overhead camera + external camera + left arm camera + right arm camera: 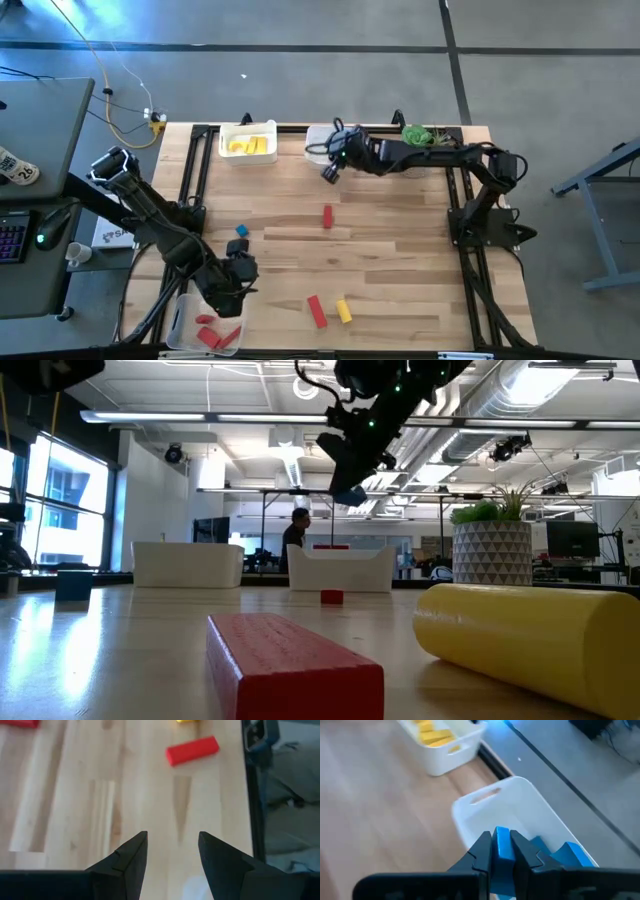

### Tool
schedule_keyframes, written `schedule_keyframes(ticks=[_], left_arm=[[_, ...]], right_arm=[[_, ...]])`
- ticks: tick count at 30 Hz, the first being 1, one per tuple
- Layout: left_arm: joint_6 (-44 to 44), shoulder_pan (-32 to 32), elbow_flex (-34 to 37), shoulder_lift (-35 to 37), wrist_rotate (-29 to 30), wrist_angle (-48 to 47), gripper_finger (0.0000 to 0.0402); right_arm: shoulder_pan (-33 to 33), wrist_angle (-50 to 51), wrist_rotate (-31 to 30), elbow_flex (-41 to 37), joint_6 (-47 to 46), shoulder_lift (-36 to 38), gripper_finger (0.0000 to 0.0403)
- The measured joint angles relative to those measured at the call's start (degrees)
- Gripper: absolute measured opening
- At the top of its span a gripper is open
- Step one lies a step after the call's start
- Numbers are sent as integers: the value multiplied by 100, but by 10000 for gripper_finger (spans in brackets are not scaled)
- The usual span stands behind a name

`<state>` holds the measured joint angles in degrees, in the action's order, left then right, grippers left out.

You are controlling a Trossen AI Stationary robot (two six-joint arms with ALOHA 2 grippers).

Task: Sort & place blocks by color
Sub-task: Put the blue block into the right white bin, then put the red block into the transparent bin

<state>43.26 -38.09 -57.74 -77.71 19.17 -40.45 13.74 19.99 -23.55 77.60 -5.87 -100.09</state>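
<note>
A small blue block (502,851) is clamped between the right gripper (501,851) fingers, above a white plastic bin (520,807) holding more blue pieces, top centre of the high view. The left gripper (172,850) hangs with fingers apart, lower left, beside a red-filled white bin (180,318).

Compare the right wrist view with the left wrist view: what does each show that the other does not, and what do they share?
Only the right wrist view shows the right pincer shut on a blue block above a white bin that holds blue blocks, plus a bin of yellow blocks. Only the left wrist view shows the open left pincer and a red bar. Both show the wooden table.
</note>
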Motion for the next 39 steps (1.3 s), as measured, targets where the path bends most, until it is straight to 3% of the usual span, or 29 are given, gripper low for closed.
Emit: schedule_keyframes(ticks=[11,20,34,39], left_arm=[[1,386,0,-4,729,5,165],[-1,691,0,-4,768,1,165],[-148,1003,0,-4,744,3,165],[-148,1151,0,-4,744,6,165]], right_arm=[[403,-199,210,-65,-459,-616,21],[583,-187,290,-65,-611,-1006,29],[590,-242,247,44,-421,-1019,140],[579,-41,581,295,-417,-1019,167]])
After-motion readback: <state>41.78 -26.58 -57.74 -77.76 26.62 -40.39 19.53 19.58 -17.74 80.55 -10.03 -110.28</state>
